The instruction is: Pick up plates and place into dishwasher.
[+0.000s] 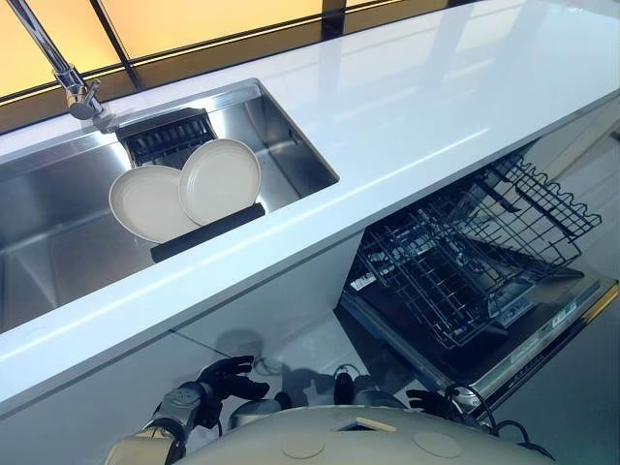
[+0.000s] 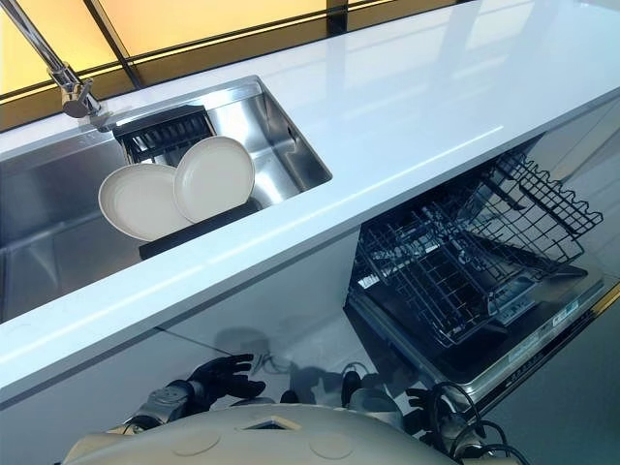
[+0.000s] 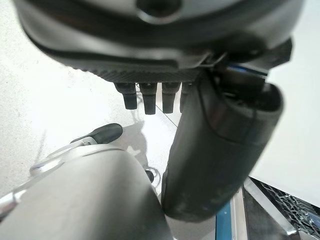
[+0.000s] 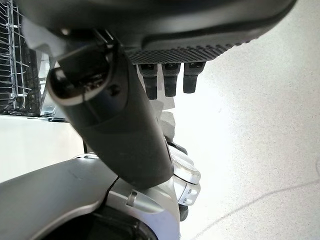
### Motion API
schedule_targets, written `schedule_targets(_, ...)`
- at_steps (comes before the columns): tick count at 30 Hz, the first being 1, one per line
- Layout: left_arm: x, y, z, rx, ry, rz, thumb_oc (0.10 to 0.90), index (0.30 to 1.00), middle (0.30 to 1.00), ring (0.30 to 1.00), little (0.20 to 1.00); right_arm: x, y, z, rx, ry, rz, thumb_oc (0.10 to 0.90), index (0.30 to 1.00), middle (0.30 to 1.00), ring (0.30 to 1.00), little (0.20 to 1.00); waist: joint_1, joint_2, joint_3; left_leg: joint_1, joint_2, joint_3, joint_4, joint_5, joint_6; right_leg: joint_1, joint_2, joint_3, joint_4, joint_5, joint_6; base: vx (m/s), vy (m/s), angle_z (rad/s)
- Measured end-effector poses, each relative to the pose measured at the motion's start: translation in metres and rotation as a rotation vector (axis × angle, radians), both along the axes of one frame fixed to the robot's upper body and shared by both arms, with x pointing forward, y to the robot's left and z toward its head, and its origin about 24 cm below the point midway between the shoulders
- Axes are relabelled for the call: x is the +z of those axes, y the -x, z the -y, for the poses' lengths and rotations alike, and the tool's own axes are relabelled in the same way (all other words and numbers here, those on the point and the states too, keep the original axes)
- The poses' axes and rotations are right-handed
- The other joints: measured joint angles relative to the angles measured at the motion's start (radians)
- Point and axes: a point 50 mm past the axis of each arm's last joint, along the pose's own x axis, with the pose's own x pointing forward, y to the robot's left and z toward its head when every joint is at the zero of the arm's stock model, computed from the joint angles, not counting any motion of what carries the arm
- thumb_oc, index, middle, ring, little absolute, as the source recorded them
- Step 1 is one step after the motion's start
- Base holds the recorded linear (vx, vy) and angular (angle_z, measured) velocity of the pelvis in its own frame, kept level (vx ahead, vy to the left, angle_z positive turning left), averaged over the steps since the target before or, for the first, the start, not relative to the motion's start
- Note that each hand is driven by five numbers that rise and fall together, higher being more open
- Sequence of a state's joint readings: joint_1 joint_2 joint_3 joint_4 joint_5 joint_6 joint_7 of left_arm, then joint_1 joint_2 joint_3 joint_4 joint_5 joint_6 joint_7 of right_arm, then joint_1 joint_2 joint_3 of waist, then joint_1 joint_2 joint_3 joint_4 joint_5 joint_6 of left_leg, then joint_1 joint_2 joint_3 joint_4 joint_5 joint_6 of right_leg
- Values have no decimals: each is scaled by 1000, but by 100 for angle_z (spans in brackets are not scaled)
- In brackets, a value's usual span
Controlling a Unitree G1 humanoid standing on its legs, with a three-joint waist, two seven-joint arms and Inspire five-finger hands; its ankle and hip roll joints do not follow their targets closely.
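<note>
Plates in the sink, hands empty

The left plate and the right plate stand on edge on a black rack in the sink, faces tilted up, the right one overlapping the left. Down low, the left hand and right hand hang loose-fingered, holding nothing.

The sink is open from above. A faucet arcs over its far left corner. Two plates lean overlapping on a black rack close behind the sink's near wall, so a reach comes from above or from the sink's right side. The white counter gives open room to the right. Under its overhang the dishwasher door lies down with the wire rack pulled out, upright tines crowding it. The left hand and right hand hang below the counter's edge with relaxed fingers.
</note>
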State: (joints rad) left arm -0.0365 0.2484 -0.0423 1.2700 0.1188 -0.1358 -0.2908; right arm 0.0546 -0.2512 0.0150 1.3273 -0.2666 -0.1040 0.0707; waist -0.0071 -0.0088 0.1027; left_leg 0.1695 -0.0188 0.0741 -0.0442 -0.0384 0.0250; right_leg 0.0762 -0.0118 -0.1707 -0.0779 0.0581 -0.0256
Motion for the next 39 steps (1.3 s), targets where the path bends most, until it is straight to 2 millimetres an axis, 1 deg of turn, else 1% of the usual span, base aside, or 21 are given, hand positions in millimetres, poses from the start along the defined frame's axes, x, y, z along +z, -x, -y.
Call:
schedule_targets(15, -1, 3, 0, -6, 9, -9, 800, 900, 900, 900, 900, 0, 1, 0, 28, 5, -10, 800, 900, 900, 900, 900, 0, 4, -1, 18, 1, 1, -14, 0, 0, 18, 3, 0, -13, 2, 1, -16, -20, 6)
schedule_targets(18, 2, -2, 3, -74, 1, 32, 800, 900, 900, 900, 900, 0, 1, 0, 32, 7, -8, 800, 900, 900, 900, 900, -3, 4, -1, 18, 1, 5, -14, 0, 0, 15, 3, 2, -13, 2, 2, -34, -8, -2)
schedule_targets(20, 7, -14, 9, -165, -2, 95, 800, 900, 900, 900, 900, 0, 0, 0, 33, 11, -11, 800, 900, 900, 900, 900, 0, 4, 1, 17, 1, 9, -14, 0, 0, 12, 3, 7, -12, 2, 3, -78, -13, -6)
schedule_targets(21, 11, -22, 13, -213, 3, 136, 800, 900, 900, 900, 900, 0, -1, 0, 34, 13, -10, 800, 900, 900, 900, 900, 3, 5, 2, 14, 1, 10, -14, 0, 0, 8, 3, 9, -11, 2, 3, -79, 2, -7)
schedule_targets(22, 20, -38, 21, -288, 32, 204, 800, 900, 900, 900, 900, 1, -4, 1, 39, 14, -1, 800, 900, 900, 900, 900, 3, 5, 3, 11, 1, 13, -15, 2, 0, -1, 3, 12, -9, 4, 4, -83, 13, -9)
schedule_targets(25, 43, -67, 41, -447, 123, 342, 800, 900, 900, 900, 900, 3, -9, 3, 44, 20, 17, 800, 900, 900, 900, 900, -1, 13, 17, 11, 0, 17, -21, 5, 1, -2, 4, 21, -10, 7, 6, -78, 15, -8)
schedule_targets(26, 54, -75, 50, -534, 152, 385, 800, 900, 900, 900, 900, 3, -10, 4, 46, 22, 21, 800, 900, 900, 900, 900, -4, 16, 20, 12, -1, 17, -26, 6, 2, -3, 4, 22, -11, 8, 6, -55, 11, -4)
schedule_targets(27, 58, -79, 54, -573, 164, 403, 800, 900, 900, 900, 900, 3, -10, 4, 47, 23, 23, 800, 900, 900, 900, 900, -6, 17, 21, 13, 0, 17, -28, 7, 2, -3, 4, 22, -11, 8, 6, -36, 4, 0)
schedule_targets(28, 73, -89, 66, -671, 221, 459, 800, 900, 900, 900, 900, 4, -12, 5, 50, 25, 28, 800, 900, 900, 900, 900, -13, 22, 26, 16, 0, 17, -36, 11, 3, -3, 5, 22, -12, 8, 6, 0, 0, 0)
schedule_targets(30, 91, -98, 80, -796, 265, 518, 800, 900, 900, 900, 900, 5, -16, 6, 58, 28, 36, 800, 900, 900, 900, 900, -21, 29, 32, 18, 0, 20, -41, 11, 3, -3, 6, 24, -13, 8, 6, 0, 0, 0)
schedule_targets(31, 96, -99, 86, -848, 277, 534, 800, 900, 900, 900, 900, 5, -17, 7, 67, 31, 36, 800, 900, 900, 900, 900, -23, 33, 35, 19, 1, 21, -43, 12, 3, -3, 6, 25, -13, 8, 6, 0, 0, 0)
schedule_targets(32, 105, -99, 96, -932, 285, 552, 800, 900, 900, 900, 900, 5, -19, 7, 85, 37, 35, 800, 900, 900, 900, 900, -25, 35, 37, 23, 0, 22, -44, 12, 3, -3, 7, 25, -13, 8, 6, 0, 0, 0)
schedule_targets(34, 120, -98, 111, -1047, 327, 568, 800, 900, 900, 900, 900, 6, -21, 8, 96, 40, 37, 800, 900, 900, 900, 900, -24, 41, 44, 25, 1, 21, -44, 12, 3, -1, 7, 25, -13, 8, 6, 0, 0, 0)
schedule_targets(35, 124, -98, 114, -1061, 343, 568, 800, 900, 900, 900, 900, 6, -22, 8, 101, 42, 37, 800, 900, 900, 900, 900, -23, 43, 46, 25, 1, 21, -44, 12, 3, -1, 7, 25, -13, 8, 6, 0, 0, 0)
schedule_targets(36, 134, -97, 121, -1077, 400, 563, 800, 900, 900, 900, 900, 7, -23, 9, 118, 48, 35, 800, 900, 900, 900, 900, -22, 45, 50, 24, 1, 19, -44, 13, 3, -1, 6, 24, -13, 8, 6, 0, 0, 0)
schedule_targets(37, 143, -98, 125, -1062, 471, 567, 800, 900, 900, 900, 900, 7, -24, 9, 124, 49, 34, 800, 900, 900, 900, 900, -22, 48, 51, 24, 1, 15, -44, 14, 3, 0, 6, 24, -13, 8, 6, -11, -52, 4)
schedule_targets(38, 151, -98, 127, -996, 569, 536, 800, 900, 900, 900, 900, 7, -24, 9, 128, 51, 33, 800, 900, 900, 900, 900, -21, 48, 51, 22, 1, 13, -44, 15, 2, 0, 6, 22, -13, 8, 6, -2, -68, 6)
schedule_targets(39, 155, -99, 131, -923, 675, 513, 800, 900, 900, 900, 900, 7, -24, 9, 128, 51, 33, 800, 900, 900, 900, 900, -21, 48, 51, 17, 1, 9, -45, 16, 2, -1, 6, 20, -13, 8, 6, 16, -80, 9)
